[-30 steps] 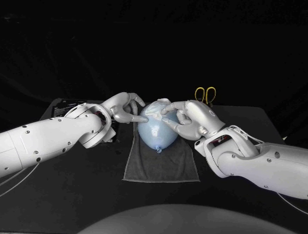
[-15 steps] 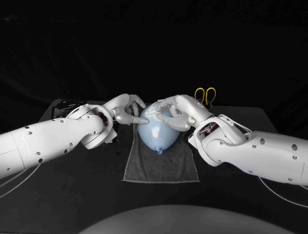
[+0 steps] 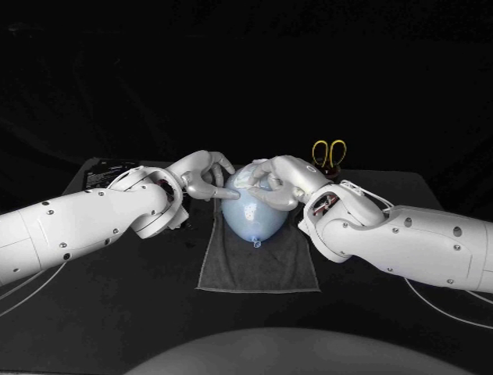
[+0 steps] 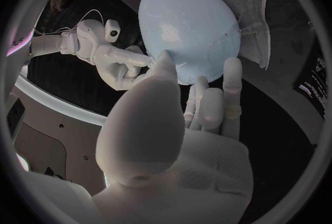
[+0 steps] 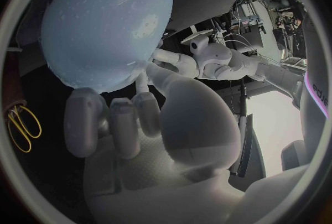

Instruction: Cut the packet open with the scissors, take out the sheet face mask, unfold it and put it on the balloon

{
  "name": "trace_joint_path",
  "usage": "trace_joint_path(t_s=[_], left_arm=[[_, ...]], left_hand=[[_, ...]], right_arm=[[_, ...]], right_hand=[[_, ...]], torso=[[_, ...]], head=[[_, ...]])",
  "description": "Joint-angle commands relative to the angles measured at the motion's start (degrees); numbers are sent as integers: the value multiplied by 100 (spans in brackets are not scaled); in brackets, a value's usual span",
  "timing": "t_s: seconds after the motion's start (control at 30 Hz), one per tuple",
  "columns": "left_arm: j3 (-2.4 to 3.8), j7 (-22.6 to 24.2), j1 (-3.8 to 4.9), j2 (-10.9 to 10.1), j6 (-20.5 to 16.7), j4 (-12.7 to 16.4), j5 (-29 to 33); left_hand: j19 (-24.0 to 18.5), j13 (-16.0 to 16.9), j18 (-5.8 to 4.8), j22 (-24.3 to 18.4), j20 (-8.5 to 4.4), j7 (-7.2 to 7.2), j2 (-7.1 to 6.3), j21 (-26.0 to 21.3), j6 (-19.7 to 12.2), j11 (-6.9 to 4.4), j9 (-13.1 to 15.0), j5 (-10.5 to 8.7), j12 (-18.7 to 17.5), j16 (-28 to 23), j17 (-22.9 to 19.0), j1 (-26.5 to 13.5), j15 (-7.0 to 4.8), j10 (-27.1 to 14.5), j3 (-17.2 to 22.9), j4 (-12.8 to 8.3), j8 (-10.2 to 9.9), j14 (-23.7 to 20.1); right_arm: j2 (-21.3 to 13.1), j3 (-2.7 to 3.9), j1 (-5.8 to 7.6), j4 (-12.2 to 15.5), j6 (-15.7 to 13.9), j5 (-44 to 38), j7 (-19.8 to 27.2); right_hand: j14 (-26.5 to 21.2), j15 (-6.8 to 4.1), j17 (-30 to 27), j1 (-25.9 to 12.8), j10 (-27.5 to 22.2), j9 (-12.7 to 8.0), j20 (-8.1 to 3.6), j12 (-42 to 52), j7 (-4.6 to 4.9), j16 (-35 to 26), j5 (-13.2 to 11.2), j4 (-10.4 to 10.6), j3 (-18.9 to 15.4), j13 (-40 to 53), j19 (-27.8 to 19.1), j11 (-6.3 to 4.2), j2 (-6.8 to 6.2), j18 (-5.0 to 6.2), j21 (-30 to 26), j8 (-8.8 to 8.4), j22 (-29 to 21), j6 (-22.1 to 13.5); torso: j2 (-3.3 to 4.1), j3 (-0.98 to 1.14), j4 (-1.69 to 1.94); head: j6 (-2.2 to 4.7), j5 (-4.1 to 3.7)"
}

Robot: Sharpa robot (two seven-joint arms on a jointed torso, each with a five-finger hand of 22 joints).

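A pale blue balloon (image 3: 251, 215) lies on a grey towel (image 3: 258, 269) at the table's middle, knot toward me. A thin translucent sheet mask (image 4: 238, 33) clings over its wide far end, its edge hard to trace. My left hand (image 3: 201, 178) touches the balloon's left side with its thumb tip. From the right, my right hand (image 3: 278, 176) reaches over the far end and its fingertips (image 5: 114, 110) touch the balloon (image 5: 104, 30). Neither hand holds the yellow-handled scissors (image 3: 328, 153), which stand behind on the right.
The scissors (image 5: 22, 121) stand handles up in a dark holder on the table just beyond the towel's far right corner. A dark flat thing with pale print (image 3: 105, 172) lies at the table's far left, behind my left arm. Both forearms flank the towel.
My right hand has sunk a little and turned over the balloon's far end, and the right forearm has swung in toward the towel. The left hand and balloon have stayed put.
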Motion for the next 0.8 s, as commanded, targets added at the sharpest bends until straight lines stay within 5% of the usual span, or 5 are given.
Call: trace_joint_path(t_s=[0.03, 0.57, 0.8], left_arm=[[2, -15, -2, 14, 73, 23, -35], [2, -19, -2, 23, 78, 25, -35], [2, -23, -2, 22, 75, 35, -35]], left_hand=[[10, -5, 84, -5, 13, 458, 34, -26, -27, 15, 5, -8, 38, 32, 7, 12, 15, -12, -18, 6, 32, 30], [13, -8, 84, -6, 14, 459, 66, -21, -20, 15, 9, -9, 60, 42, 21, 20, 15, 0, 1, 3, 79, 39], [14, -8, 84, -6, 14, 459, 73, -20, -18, 15, 10, -9, 67, 44, 27, 22, 15, 5, 5, 2, 90, 42]], right_arm=[[35, 6, 6, -24, 156, -190, -144], [71, 6, 7, -66, 337, -396, -214], [112, 6, 7, -113, 243, -599, -287]], right_hand=[[648, -54, 1510, -45, -15, -9, -26, -1, 23, 27, -12, 21, -3, 637, 82, 7, -9, 89, -15, -19, 1106, -12], [648, -103, 1510, 117, 15, 35, -53, 49, -62, 27, -11, -80, 31, 664, 110, -60, 41, 76, 57, 75, 1128, 187], [648, -183, 1510, 243, 56, 118, -116, 98, -187, 27, -11, -181, 66, 694, 144, -162, 122, 60, 141, 250, 1153, 439]], torso=[[5, 5, -1], [2, 4, -3], [3, 4, 0]], head=[[-5, 2], [-25, 6], [-31, -2]])
